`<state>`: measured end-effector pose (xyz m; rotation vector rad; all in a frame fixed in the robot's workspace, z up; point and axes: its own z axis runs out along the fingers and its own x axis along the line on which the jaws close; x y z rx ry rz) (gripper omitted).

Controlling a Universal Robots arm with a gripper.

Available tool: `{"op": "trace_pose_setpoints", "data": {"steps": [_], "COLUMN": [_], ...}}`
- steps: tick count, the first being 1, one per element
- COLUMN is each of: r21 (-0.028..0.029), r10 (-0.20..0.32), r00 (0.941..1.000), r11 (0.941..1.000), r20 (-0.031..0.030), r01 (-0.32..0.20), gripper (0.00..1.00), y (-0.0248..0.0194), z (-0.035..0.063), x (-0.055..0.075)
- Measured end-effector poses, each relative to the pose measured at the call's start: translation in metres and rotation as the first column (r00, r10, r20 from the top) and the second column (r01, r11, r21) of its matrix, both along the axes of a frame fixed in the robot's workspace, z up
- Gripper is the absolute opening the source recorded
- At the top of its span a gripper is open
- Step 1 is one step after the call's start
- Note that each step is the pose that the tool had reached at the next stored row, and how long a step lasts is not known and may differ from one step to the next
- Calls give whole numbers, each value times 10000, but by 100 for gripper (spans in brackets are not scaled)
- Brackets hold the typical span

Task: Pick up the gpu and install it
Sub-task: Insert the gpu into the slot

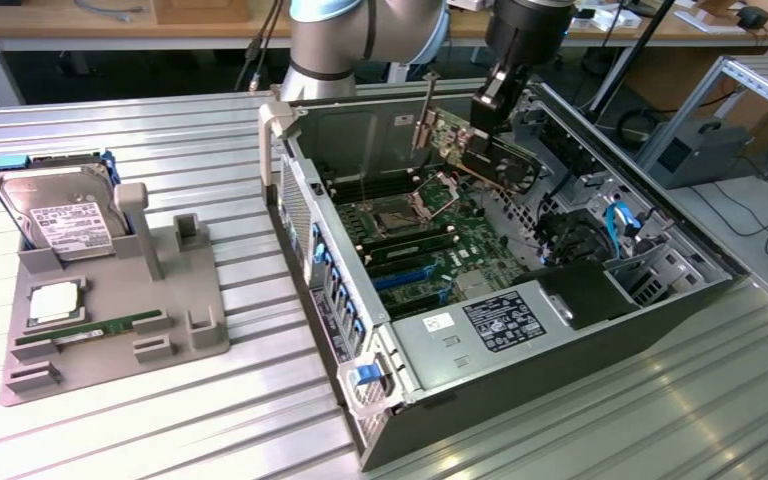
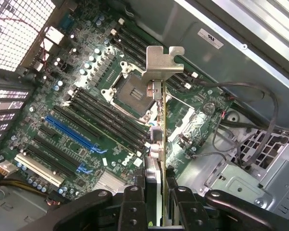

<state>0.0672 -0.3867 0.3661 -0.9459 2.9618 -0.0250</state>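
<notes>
My gripper (image 1: 487, 128) is shut on the gpu (image 1: 498, 162), a dark flat card that hangs tilted above the open computer case (image 1: 357, 400), over the far end of the motherboard (image 1: 418, 235). Its silver bracket (image 1: 428, 110) sticks up towards the case's back wall. In the wrist view the gpu (image 2: 159, 125) appears edge-on between my fingers (image 2: 134, 207), with the bracket (image 2: 161, 62) at its far end. Below it lie the motherboard (image 2: 77, 96), the CPU socket (image 2: 130, 89) and the blue slots (image 2: 72, 127). The card is clear of the board.
A grey fixture (image 1: 117, 330) on the exterior view's left carries a hard drive (image 1: 57, 215), a green RAM stick (image 1: 91, 328) and a small chip (image 1: 55, 300). Inside the case are a power supply (image 1: 498, 322), a black shroud (image 1: 584, 290) and loose cables (image 2: 250, 120).
</notes>
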Motion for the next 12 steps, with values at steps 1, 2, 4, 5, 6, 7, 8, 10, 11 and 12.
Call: {"op": "trace_pose_setpoints", "data": {"steps": [1, 2, 4, 5, 6, 7, 8, 10, 11, 12], "r21": [0, 0, 0, 0, 0, 0, 0, 1, 0, 0], "r10": [38, 89, 154, 217, 281, 321, 365, 466, 518, 573], "r00": [10000, 10000, 9999, 9998, 9996, 9995, 9993, 9989, 9987, 9984], "r11": [10000, 10000, 9999, 9998, 9996, 9995, 9993, 9989, 9987, 9984], "r20": [0, 0, 0, 0, 0, 0, 0, 0, 0, 0], "r01": [-38, -89, -154, -217, -281, -321, -365, -466, -518, -573], "gripper": [27, 27, 27, 27, 27, 27, 27, 27, 27, 27], "y": [0, 0, 0, 0, 0, 0, 0, 0, 0, 0], "z": [0, 0, 0, 0, 0, 0, 0, 0, 0, 0], "x": [0, 0, 0, 0, 0, 0, 0, 0, 0, 0]}}
